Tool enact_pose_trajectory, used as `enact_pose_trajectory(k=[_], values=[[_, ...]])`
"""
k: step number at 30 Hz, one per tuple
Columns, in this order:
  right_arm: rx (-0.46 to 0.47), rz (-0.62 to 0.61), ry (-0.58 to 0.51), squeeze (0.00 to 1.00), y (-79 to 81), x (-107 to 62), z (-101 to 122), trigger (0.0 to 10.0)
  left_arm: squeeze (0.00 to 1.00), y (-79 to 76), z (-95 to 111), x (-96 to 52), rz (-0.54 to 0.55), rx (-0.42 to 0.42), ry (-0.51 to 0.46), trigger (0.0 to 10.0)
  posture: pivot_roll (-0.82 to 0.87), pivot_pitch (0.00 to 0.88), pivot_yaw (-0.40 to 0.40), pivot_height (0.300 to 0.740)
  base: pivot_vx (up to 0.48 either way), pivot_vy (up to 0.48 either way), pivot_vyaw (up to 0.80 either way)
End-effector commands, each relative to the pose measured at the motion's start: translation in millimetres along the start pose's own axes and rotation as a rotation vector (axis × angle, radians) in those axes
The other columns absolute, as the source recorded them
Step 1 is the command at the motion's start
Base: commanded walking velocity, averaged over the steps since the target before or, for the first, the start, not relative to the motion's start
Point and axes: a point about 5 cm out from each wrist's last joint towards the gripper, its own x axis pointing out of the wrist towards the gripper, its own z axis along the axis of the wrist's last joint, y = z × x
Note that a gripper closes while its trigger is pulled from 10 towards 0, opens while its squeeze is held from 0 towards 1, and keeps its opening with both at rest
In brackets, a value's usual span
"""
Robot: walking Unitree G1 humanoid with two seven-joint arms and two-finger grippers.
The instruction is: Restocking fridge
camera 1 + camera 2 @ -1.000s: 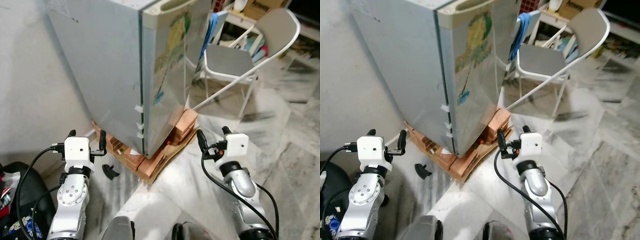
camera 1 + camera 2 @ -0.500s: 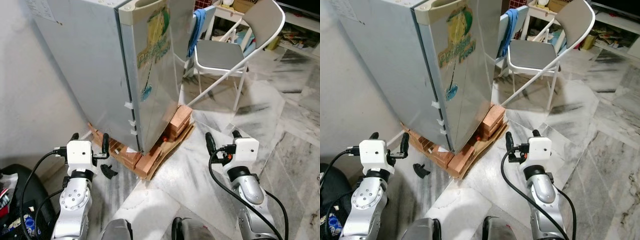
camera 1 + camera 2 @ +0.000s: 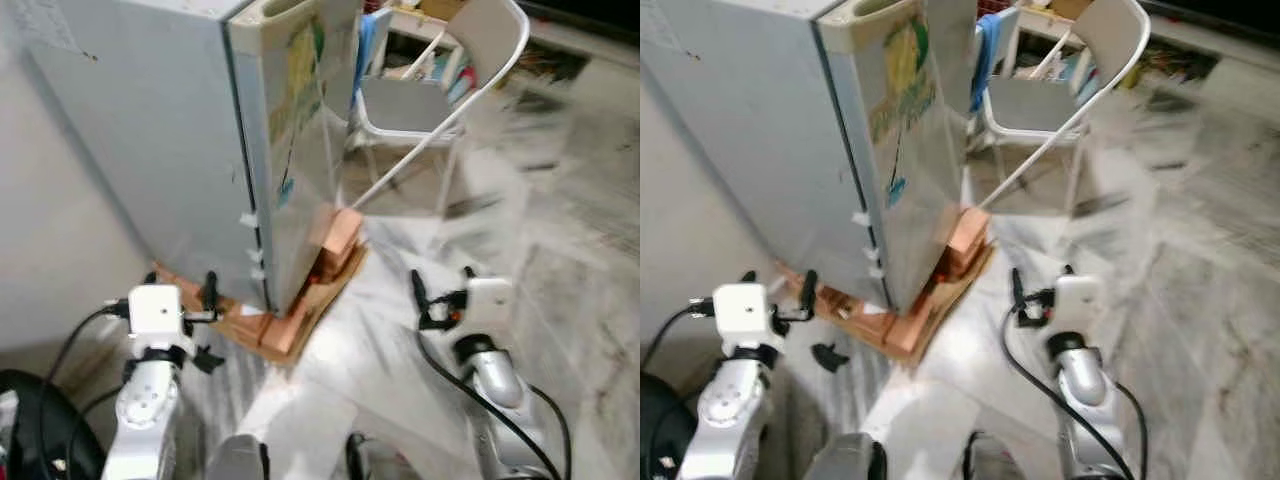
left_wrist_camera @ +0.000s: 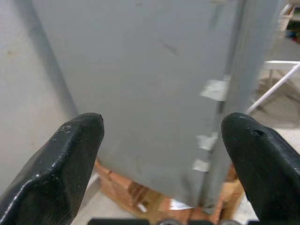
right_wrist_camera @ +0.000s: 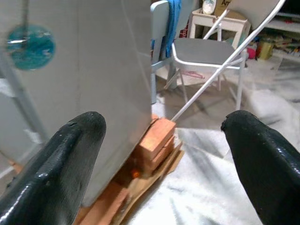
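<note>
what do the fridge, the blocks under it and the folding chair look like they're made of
Fridge: looks like painted sheet metal, a smooth grey-silver skin with a dull sheen.
Blocks: probably clay bricks, orange-red, matte and squared.
Folding chair: white tube frame, likely painted metal; the grey seat may be plastic or vinyl, hard to tell.

**Bricks, chair and floor clutter**

A stack of reddish bricks [image 3: 335, 232] is seen on a sheet of brown cardboard [image 3: 325, 292] laid on the marble floor [image 3: 560, 240]. A white folding chair [image 3: 425, 100] with a grey seat is set further back, and a blue cloth [image 5: 174, 21] is draped over another chair just beside it. A small black object [image 3: 827, 354] is seen lying on the floor near the bricks. A pale wall [image 3: 50, 250] is seen to the left, and a black bag [image 3: 35, 430] sits at its foot. Shelves with boxes [image 5: 213, 7] are made out behind the chairs, blurred.
</note>
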Motion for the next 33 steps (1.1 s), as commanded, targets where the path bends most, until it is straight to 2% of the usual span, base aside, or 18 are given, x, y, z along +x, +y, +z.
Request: enact_pose_trajectory(k=[1, 10, 16, 25, 33], values=[[-0.015, -0.027, -0.001, 0.0, -9.5, -1.9, 3, 10.0, 0.0, -4.4, 1, -1.1, -0.011, -0.012, 0.002, 10.0, 0.09, 0.126, -0.017, 0.74, 0.0, 0.0, 0.0], [-0.009, -0.029, -0.002, 0.0, -10.0, 1.8, 4, 10.0, 0.0, -6.6, 3, 0.1, -0.042, -0.012, 0.001, 10.0, 0.09, 0.131, -0.015, 0.74, 0.0, 0.0, 0.0], [-0.013, -0.023, -0.001, 0.0, -8.7, 4.5, 4, 10.0, 0.0, -15.2, 6, 0.7, -0.112, -0.053, -0.017, 10.0, 0.1, 0.133, -0.019, 0.74, 0.0, 0.0, 0.0], [-0.018, -0.018, 0.006, 0.0, -8.7, 4.8, 3, 10.0, 0.0, -19.6, 7, 1.0, -0.134, -0.054, -0.022, 10.0, 0.09, 0.132, -0.02, 0.74, 0.0, 0.0, -0.8], [-0.022, -0.007, 0.009, 0.0, -8.6, 4.5, 3, 10.0, 0.0, -21.2, 7, 0.5, -0.144, -0.073, -0.029, 10.0, 0.09, 0.134, -0.025, 0.74, 0.301, 0.0, -0.8]])
